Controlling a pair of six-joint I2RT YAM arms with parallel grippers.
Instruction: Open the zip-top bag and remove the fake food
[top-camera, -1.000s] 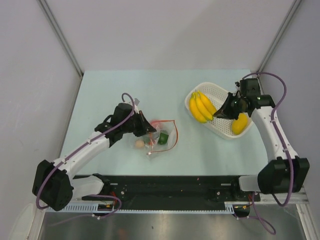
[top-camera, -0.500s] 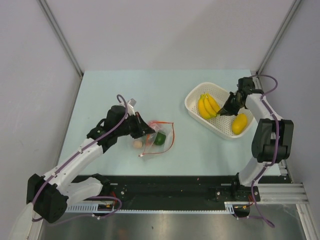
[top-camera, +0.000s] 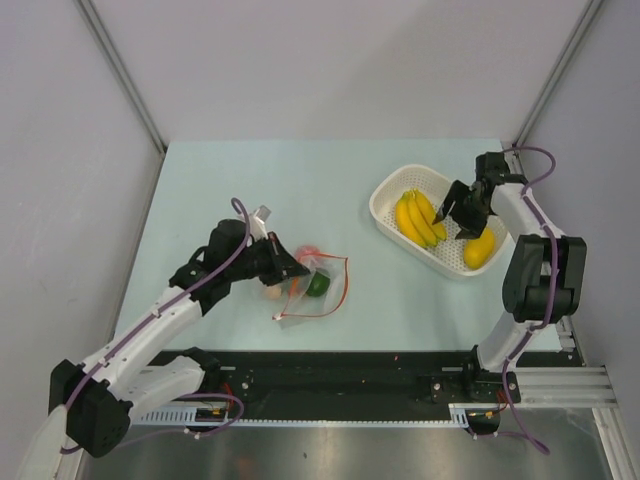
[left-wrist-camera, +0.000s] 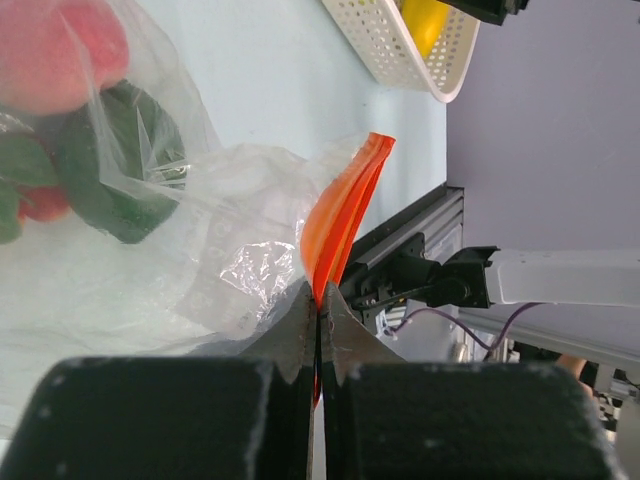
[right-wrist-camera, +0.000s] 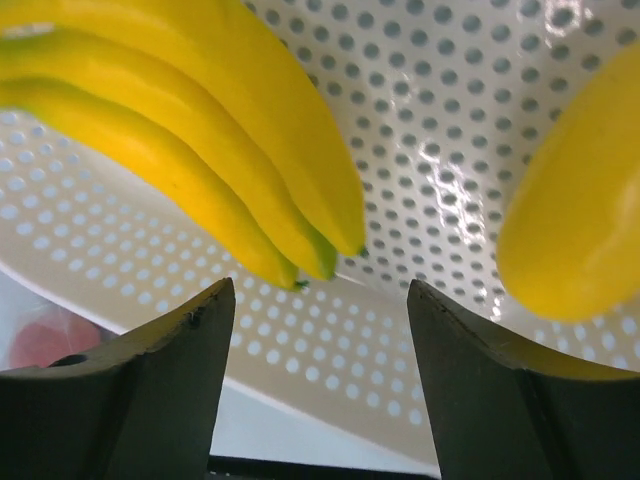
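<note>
The left jaws are pinched tight on the red zip strip of the zip-top bag. The bag lies on the table just in front of the left arm, its mouth turned toward the right side. Gripping 1 lip of the mouth this way seems meant to pin the bag and hold the opening up, so that the other arm can reach in without dragging the plastic along. In the left wrist view the strip rises from the jaws in a folded arc, and the clear film sags away from it.

Inside the bag sit a dark green vegetable and a red piece, pressed against the film. These 2 at least are left to take out.

The right jaws stand wide and hold nothing, poised over the white perforated basket at the far right of the table. Below them, to one side, lies the banana bunch, with the yellow lemon-like fruit to the other. Both rest on the basket floor and neither touches a finger. The basket seems to be the drop-off place for removed food, set well apart from the bag so that each arm has its own working room.
</note>
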